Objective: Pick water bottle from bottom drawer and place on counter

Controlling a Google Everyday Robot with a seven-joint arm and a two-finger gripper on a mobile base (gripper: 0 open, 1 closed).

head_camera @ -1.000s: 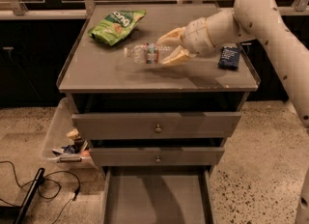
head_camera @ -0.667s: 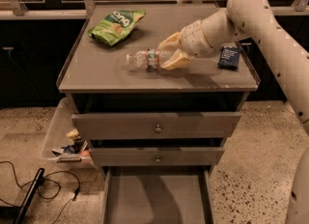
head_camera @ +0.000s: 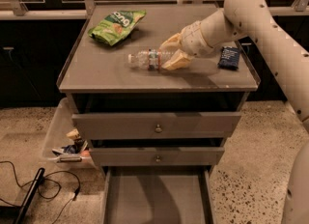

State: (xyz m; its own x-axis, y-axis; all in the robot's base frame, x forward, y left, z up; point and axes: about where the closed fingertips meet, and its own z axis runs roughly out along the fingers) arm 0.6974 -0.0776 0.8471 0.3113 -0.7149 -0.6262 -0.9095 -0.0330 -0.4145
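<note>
Water bottle (head_camera: 145, 60) sits lower than a second ago. It lies on its side on the counter (head_camera: 104, 72) near the middle, white cap toward the left edge, colored band mid-body. Gripper (head_camera: 170, 54) has dropped with it and covers its base end; cannot tell whether it clamps the bottle or has let go. Bottom drawer (head_camera: 154, 196) is pulled out, its front cut off.
</note>
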